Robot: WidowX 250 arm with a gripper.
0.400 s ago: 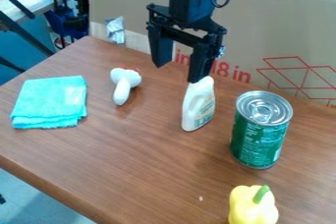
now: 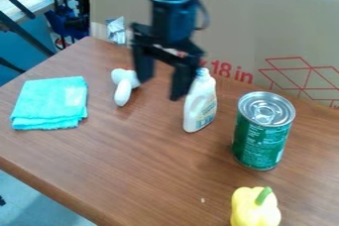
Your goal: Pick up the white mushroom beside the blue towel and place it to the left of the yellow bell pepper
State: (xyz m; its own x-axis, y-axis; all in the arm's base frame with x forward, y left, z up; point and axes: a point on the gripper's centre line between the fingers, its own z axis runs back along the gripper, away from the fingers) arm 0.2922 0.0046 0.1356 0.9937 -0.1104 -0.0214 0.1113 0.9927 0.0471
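We are seeing a white bottle (image 2: 202,107) standing upright just beside the gripper (image 2: 161,88), to its right in the view. The bottle is showing its handle side toward the gripper and part of its label on the other. The gripper is hanging over the table (image 2: 152,165) with its two fingers spread apart, and it is holding nothing between them. Its right-hand finger is coming up close to the bottle's upper part; we cannot tell whether they are touching.

On the gripper's left, a white mushroom-shaped object (image 2: 123,90) is lying near the other finger. Farther left, we are looking at a folded turquoise cloth (image 2: 50,102). Well to the gripper's right and nearer to us, a green can (image 2: 259,143) is standing with its silver lid up, and beyond it, closer still to us, a yellow pepper (image 2: 253,211) is sitting with its green stem showing. Behind the gripper, a cardboard sheet (image 2: 265,31) with red markings is standing along the table.
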